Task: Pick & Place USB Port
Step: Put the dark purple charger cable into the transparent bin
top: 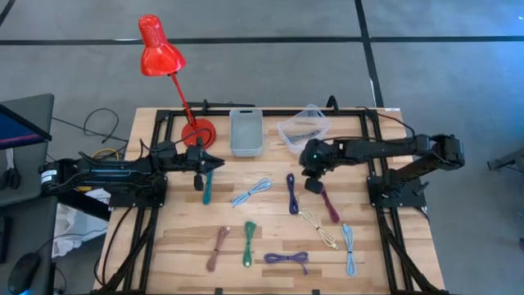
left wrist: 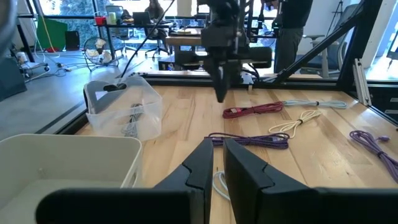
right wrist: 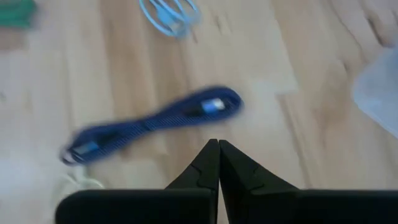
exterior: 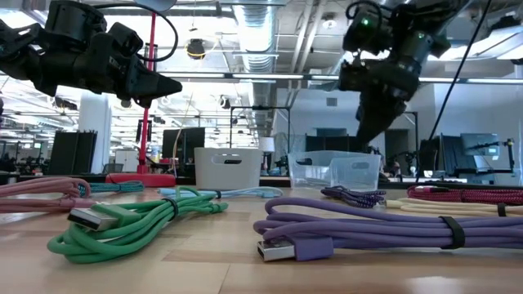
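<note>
Across the wooden table you have about ten bundled USB cables spread between the two arms. At its far edge, the red desk lamp stands on the left, the grey bin sits next to it, and the clear plastic container sits just right of the bin with some items already inside.

Your right gripper hangs above the table with its fingers pressed together and nothing between them. The right wrist view shows the dark purple cable lying flat on the wood just beyond those closed fingertips. In the high view that cable lies just left of the gripper and the maroon cable runs just right of it.

Your left gripper hovers near the grey bin, above the far end of the teal cable. Its fingers stand nearly together with only a thin gap, holding nothing.

Nearer you lie the light blue cable, the cream cable, the pink cable, the green cable and the lavender cable.
</note>
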